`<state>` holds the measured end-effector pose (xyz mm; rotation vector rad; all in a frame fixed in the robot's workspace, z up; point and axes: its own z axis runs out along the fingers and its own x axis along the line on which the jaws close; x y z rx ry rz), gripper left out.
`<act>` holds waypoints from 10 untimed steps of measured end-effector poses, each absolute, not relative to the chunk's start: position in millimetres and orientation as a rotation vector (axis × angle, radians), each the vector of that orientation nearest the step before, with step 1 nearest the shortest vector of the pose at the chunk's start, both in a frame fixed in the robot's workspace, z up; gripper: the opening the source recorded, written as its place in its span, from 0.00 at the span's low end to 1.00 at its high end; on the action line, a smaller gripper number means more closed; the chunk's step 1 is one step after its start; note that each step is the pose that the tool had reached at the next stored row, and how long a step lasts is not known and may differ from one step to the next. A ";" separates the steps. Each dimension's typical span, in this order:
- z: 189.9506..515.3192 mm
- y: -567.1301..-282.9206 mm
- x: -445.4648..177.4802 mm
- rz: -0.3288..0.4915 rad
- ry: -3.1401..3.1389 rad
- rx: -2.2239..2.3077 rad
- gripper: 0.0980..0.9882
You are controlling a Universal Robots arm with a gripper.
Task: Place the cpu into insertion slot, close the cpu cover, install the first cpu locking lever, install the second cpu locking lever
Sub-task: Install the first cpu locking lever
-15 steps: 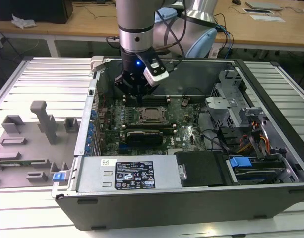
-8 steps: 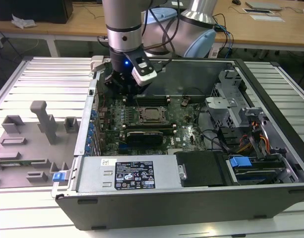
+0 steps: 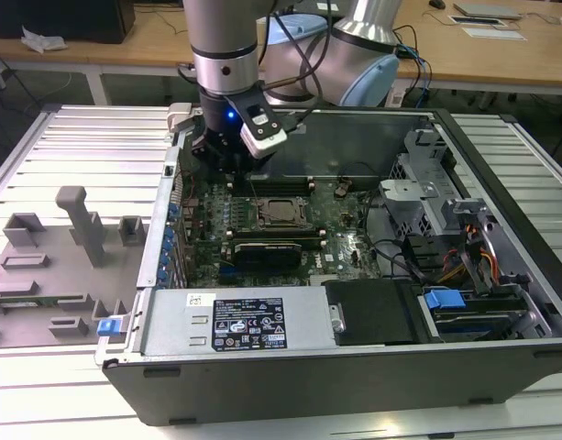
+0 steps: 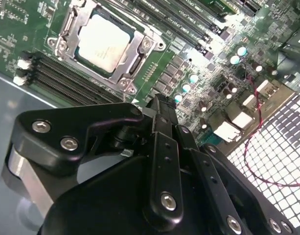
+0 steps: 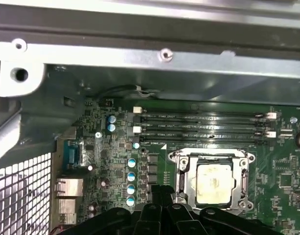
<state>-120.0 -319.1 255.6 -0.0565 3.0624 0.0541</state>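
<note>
- cpu (image 5: 214,182) is down in the slot (image 5: 181,177), silver top up, sitting square in both wrist views.
- Cover (image 5: 212,155) looks flat over it, with the chip showing through the window. I cannot tell whether the levers are latched.
- End effector (image 4: 157,104) hangs over the board (image 3: 349,240), near the slot and just off one corner of the frame. It is touching nothing I can see.
- The fingers look pressed together, with nothing between them.
- In the exterior view it stands beyond the slot, toward that view's left, inside the open case (image 3: 354,385) on the bench (image 3: 79,137).
- My read is that seating and cover are done, and this is the lever stage.
- To do it well, use the closed tip as a pusher and land on the lever's free end, never on the chip top or the cover's thin rim.
- Press down first, then sideways under the hook. A slanted shove could skate off the wire.
- Keep the approach steep, since the memory slots (image 5: 203,125) run right beside the slot on one side.
- The round capacitors (image 5: 131,175) crowd another side, so the linkage has little room to swing.
- Go slowly near contact, as a lever springs back if it misses the catch.
- Watch the cover too: if it lifts at an edge, the lever has not caught.
</note>
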 end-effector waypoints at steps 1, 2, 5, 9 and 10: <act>256.3 -319.1 -120.1 0.072 3.056 -0.056 0.01; 256.3 -319.1 -120.6 0.087 3.052 -0.055 0.01; 256.4 -319.0 -124.3 0.133 3.043 -0.053 0.01; 256.3 -319.1 -131.4 0.263 3.026 -0.047 0.01; 256.3 -319.0 -131.5 0.298 3.021 -0.046 0.01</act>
